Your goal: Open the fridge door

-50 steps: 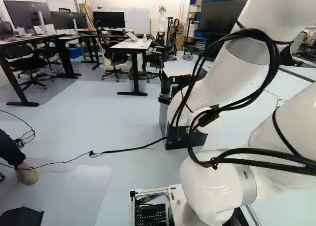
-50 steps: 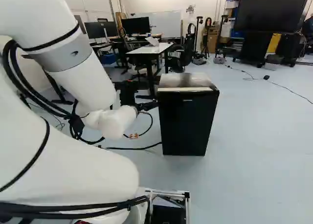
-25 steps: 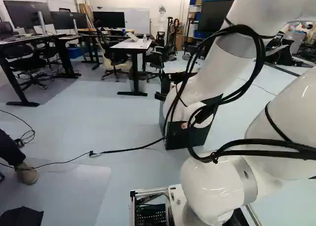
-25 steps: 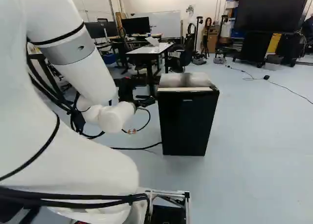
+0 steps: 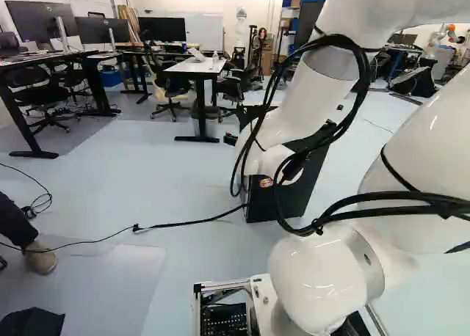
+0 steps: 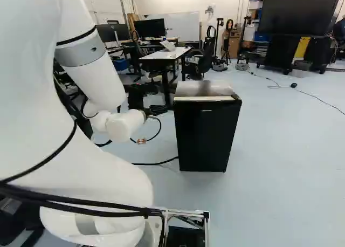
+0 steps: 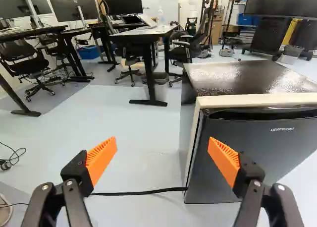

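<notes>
The fridge [image 7: 190, 113] stands ahead of the gripper [image 7: 162, 150] and off to one side, its door [image 7: 262, 150] looking shut against the pale edge [image 7: 257, 100] that runs along the top and down the near side. So the opening itself looks wholly undone: what remains, I judge, is to bring a finger to that edge, get behind the door and swing it out. The gripper's two fingers stand wide apart, with nothing held between their orange pads [image 7: 101, 160]; past the gap there is floor [image 7: 143, 123], and a black cord [image 7: 138, 193] running to the fridge's foot. One finger overlaps the door's near side in the wrist view, but whether it touches I cannot tell.
</notes>
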